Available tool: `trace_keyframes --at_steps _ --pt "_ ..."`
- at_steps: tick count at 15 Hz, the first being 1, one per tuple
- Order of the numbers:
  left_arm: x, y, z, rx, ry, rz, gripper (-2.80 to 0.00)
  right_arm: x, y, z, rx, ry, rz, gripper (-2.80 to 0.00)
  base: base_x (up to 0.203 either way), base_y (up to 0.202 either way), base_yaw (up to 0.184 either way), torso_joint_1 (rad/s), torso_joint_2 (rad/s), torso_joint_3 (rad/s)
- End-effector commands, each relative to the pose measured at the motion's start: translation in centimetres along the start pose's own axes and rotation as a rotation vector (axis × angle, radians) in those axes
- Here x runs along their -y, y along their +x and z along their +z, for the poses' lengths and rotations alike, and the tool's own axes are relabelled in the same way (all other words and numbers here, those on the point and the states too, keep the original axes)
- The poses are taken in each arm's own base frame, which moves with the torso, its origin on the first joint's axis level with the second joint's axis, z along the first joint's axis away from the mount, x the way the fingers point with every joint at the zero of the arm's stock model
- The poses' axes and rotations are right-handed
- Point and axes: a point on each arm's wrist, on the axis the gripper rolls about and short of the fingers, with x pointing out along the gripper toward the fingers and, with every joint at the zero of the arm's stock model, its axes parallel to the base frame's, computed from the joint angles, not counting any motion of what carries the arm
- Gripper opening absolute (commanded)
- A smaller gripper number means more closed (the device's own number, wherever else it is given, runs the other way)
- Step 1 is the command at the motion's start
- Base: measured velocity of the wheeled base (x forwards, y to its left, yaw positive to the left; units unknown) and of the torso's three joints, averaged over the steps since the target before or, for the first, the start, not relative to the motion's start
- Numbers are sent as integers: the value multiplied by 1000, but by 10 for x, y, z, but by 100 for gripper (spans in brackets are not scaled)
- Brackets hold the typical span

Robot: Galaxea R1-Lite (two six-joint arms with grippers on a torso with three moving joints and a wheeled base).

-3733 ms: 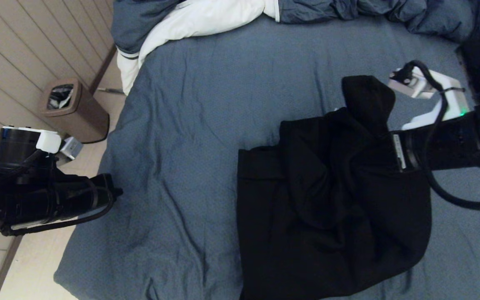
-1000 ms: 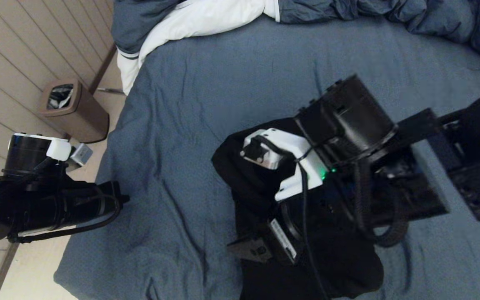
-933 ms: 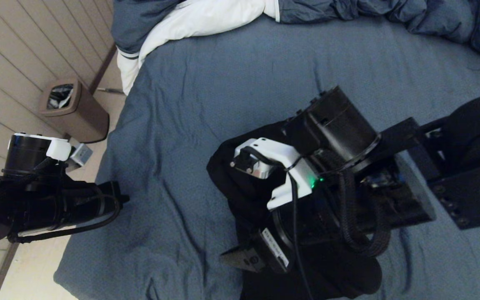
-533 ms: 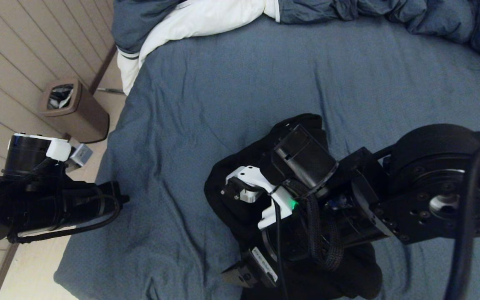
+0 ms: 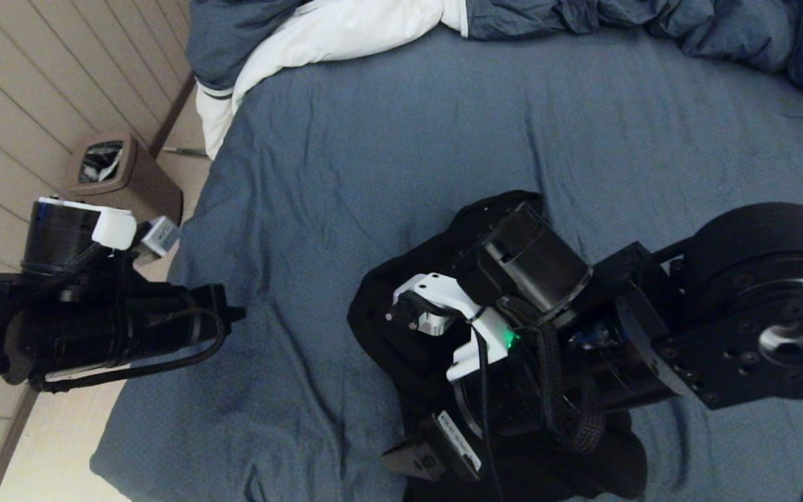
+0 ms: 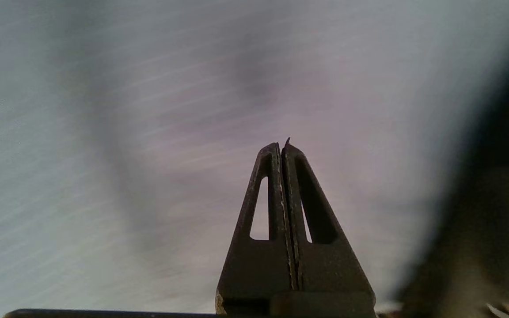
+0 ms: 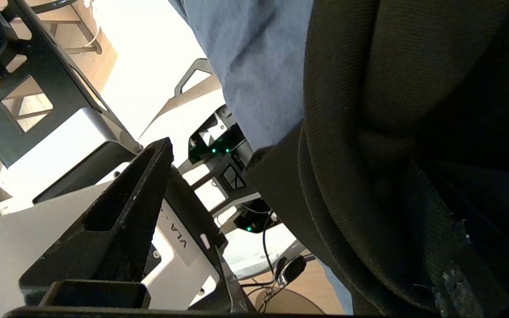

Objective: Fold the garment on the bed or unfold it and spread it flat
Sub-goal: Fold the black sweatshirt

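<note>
Garment point(image 5: 401, 335): black, bunched at near edge of bed point(image 5: 387, 139), under right gripper point(image 7: 254, 185), jaws spread wide, holding nothing visible. Left gripper point(image 6: 283, 148): pressed closed, empty, at bed's left edge. Lettering "VLA -" legible on robot body.

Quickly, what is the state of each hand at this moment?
Left hand: closed, holding nothing, over the bed.
Right hand: open, at the black hoodie, not gripping it.

The large black hooded sweatshirt point(image 5: 401, 335) is lying bunched on the near right part of the wide blue-grey sheeted bed point(image 5: 387, 139). The right arm is reaching over it. The puffy duvet point(image 5: 346, 28) is lying along the far edge. The brown waste bin point(image 5: 123, 181) is standing on the floor left of the bed, behind the left arm.
</note>
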Motion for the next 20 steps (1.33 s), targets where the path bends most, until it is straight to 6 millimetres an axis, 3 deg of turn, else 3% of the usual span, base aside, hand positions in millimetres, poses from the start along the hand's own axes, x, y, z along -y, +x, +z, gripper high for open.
trace_keyframes --at_steps 1,3,4,9,14,16,20 --pt "20 12 15 17 11 -54 -280 4 -8 -2 10 13 -8 0 0 0 0 0 0 0" --pt "25 24 23 1 -29 -77 -280 4 -11 0 27 13 -9 0 0 0 0 0 0 0" --pt "25 26 24 -9 -38 -88 -280 4 -11 0 30 12 -10 -280 0 0 0 0 0 0" --pt "25 30 25 -12 -38 -101 -280 4 -8 8 106 -1 -7 -280 0 0 0 0 0 0" --pt "43 21 49 -21 -55 -261 -280 5 -4 4 85 -5 -10 -280 0 0 0 0 0 0" --pt "50 30 55 -60 -60 -282 -280 5 -5 4 87 -7 -11 -280 0 0 0 0 0 0" --pt "77 35 41 -120 -19 -347 -280 6 -4 4 84 -4 -16 -280 0 0 0 0 0 0"
